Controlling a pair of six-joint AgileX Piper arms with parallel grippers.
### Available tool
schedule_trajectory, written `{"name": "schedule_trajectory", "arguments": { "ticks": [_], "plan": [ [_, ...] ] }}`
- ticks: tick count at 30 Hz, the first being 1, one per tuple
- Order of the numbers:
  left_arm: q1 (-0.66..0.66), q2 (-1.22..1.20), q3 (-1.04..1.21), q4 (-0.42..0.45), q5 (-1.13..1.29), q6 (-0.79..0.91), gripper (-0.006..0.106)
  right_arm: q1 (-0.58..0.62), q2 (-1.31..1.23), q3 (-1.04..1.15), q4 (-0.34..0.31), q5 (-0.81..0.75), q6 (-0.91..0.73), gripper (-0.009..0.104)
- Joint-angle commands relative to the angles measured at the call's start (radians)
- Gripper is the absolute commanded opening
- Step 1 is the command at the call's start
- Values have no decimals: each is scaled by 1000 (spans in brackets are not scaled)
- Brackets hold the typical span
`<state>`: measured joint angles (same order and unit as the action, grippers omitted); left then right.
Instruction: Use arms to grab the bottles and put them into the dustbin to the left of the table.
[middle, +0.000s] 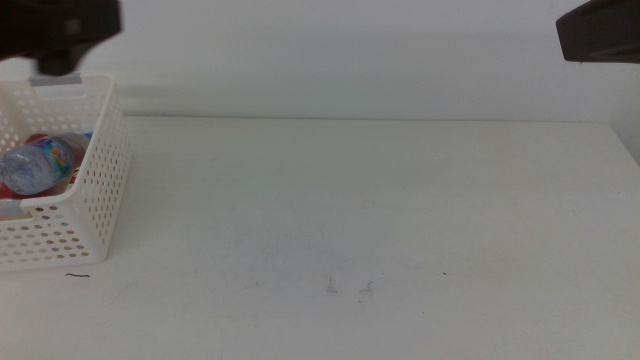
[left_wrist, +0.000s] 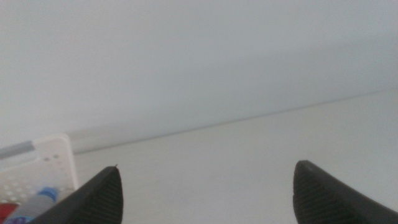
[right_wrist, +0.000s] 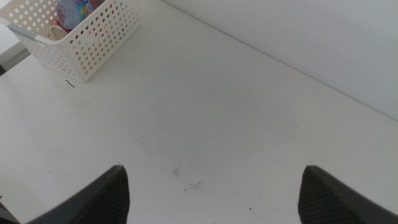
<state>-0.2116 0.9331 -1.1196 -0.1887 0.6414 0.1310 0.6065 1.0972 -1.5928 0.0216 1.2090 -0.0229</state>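
Dustbin (middle: 95, 190) sits at the left edge of the table (middle: 380, 210), cut off by the middle view's frame. Inside it, the water bottle (middle: 38, 165) lies on its side with the colourful label up; a bit of red shows under it at the bin floor, likely the cola can (middle: 72, 183), mostly hidden. Tea bottle not identifiable in any view. Left arm (middle: 60, 30) shows in the middle view only as a dark blurred mass above the bin's back rim; jaws not readable there. Left wrist view fills that in: left gripper (left_wrist: 205, 193) has jaws spread wide, nothing between them, and past them just bare tabletop and wall; the bin's corner with the grey rim strip (left_wrist: 15, 149) sits at the edge of that view, with the blue cap (left_wrist: 48, 194) and a sliver of red below it. Right arm (middle: 598, 32) is a dark block at the far right in the middle view, high over the table. Right wrist view shows right gripper (right_wrist: 211, 193) also wide apart and empty, looking across the table at the bin from the opposite side: perforated wall, bottle label visible over the rim. That view and the middle view both pick up small scuff marks (right_wrist: 186, 177) mid-table and a short dark mark (middle: 77, 276) on the table just beside the bin's near corner; the left wrist view shows neither.
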Motion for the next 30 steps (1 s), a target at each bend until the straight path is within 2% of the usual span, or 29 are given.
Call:
{"name": "schedule_trajectory", "arguments": {
  "ticks": [1,16,17,23,27,30],
  "plan": [
    [-11,-56,21,8,-7,-8,94,3,-5,-2,-7,-6,0,93],
    [-10,-145,21,15,21,-5,94,3,-5,-2,-7,-6,0,93],
    [-10,-145,21,15,21,-5,94,3,-9,-2,0,-40,0,93],
    [-8,-145,21,9,23,-5,94,-44,-31,104,-107,-430,0,93],
    [-8,-158,31,10,-1,-5,94,-139,-77,273,-81,-643,0,93],
    [-6,-222,106,15,-134,-5,94,-236,-141,446,-71,-699,0,93]
  ]
}}
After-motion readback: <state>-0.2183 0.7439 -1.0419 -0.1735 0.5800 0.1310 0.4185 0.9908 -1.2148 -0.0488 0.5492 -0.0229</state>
